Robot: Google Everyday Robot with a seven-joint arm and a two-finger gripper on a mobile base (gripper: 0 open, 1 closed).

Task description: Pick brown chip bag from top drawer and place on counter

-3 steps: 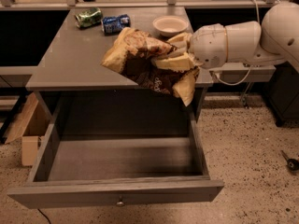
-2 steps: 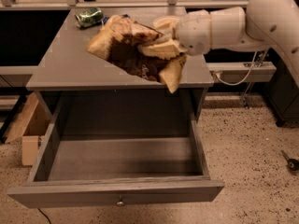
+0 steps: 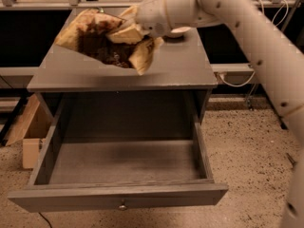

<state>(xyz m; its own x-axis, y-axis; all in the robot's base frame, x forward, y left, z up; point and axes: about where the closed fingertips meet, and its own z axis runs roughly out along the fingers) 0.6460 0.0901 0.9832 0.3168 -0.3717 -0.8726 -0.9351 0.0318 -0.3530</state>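
Item: brown chip bag [image 3: 102, 44], hanging tilted over the counter [image 3: 175, 68], far left; gripper [image 3: 124, 31] fingers pinching its crinkled top. Nearer, top drawer [image 3: 118, 196] lying open. Risk: bag, released tilted, sliding off the near edge.

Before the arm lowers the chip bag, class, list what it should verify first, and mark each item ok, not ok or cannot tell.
1. Pincer grips the brown chip bag: ok.
2. Bag is out of the top drawer, which stands open: ok.
3. Bag hangs over the counter, toward its left side: ok.
4. Bag's lowest corner touching the counter: cannot tell.
5. Counter behind the bag free for landing: cannot tell, bag and arm hide it.
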